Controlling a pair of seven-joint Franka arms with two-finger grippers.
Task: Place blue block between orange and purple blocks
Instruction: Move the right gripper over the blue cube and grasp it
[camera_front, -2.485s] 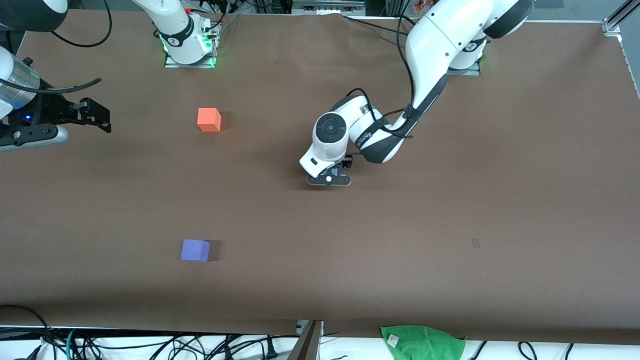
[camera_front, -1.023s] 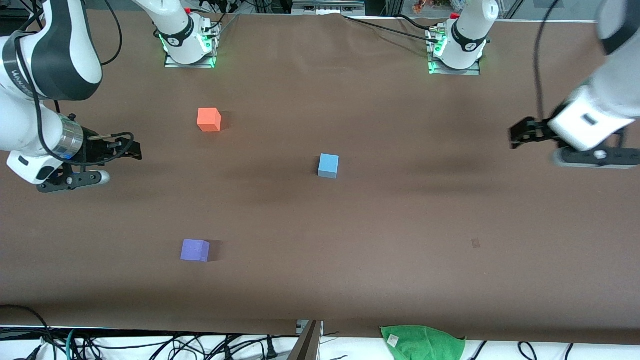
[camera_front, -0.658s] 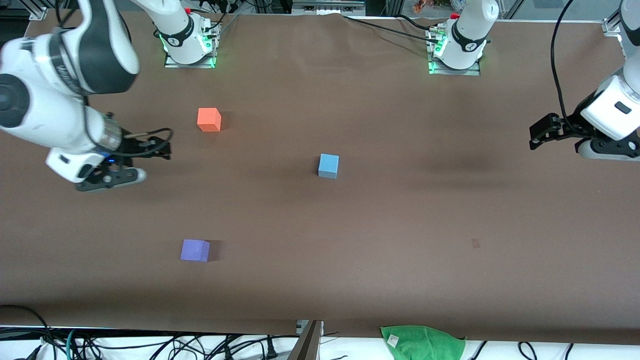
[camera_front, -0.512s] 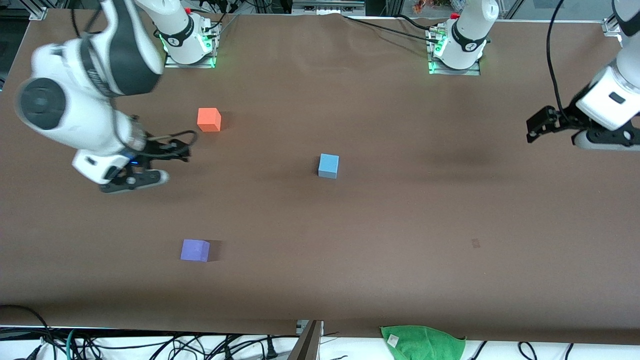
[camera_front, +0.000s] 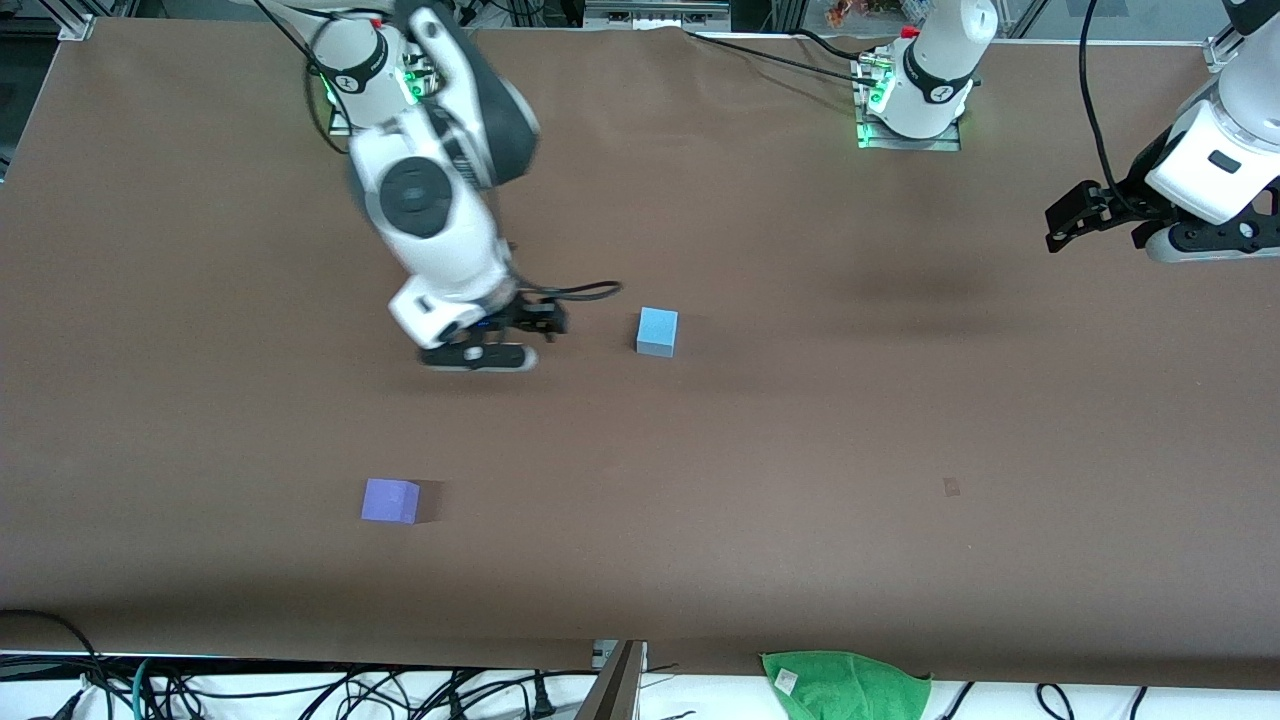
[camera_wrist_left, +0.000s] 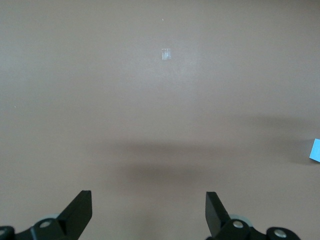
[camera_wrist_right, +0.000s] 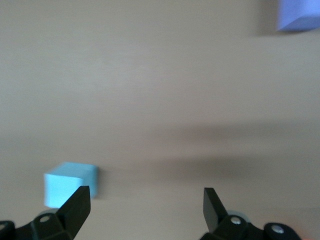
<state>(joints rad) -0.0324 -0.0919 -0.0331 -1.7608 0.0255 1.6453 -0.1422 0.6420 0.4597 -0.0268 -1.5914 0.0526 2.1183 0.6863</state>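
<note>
My right gripper (camera_front: 530, 335) is hanging well above the brown table (camera_front: 800, 450), just beside the blue block (camera_front: 657, 331), toward the right arm's end from it. Its fingers (camera_wrist_right: 75, 205) are spread wide, holding nothing; black, flat wedge-shaped tips. In the right wrist view the blue block (camera_wrist_right: 70, 184) is sitting just off one fingertip, not between them: matte sky-blue cube, darker shaded sides, sharp edges. The purple block (camera_front: 390, 500) is sitting nearer the front camera, well apart from the blue one; matte violet cube, and its corner (camera_wrist_right: 298, 15) is showing at the edge of the right wrist view. The orange block isn't visible; my right arm is covering that area. My left gripper (camera_front: 1075, 215) is waiting over the table's edge at the left arm's end, fingers (camera_wrist_left: 77, 212) apart, empty. Table cover is smooth, matte brown. A crumpled green cloth (camera_front: 845, 685) is lying at the table's near edge.
</note>
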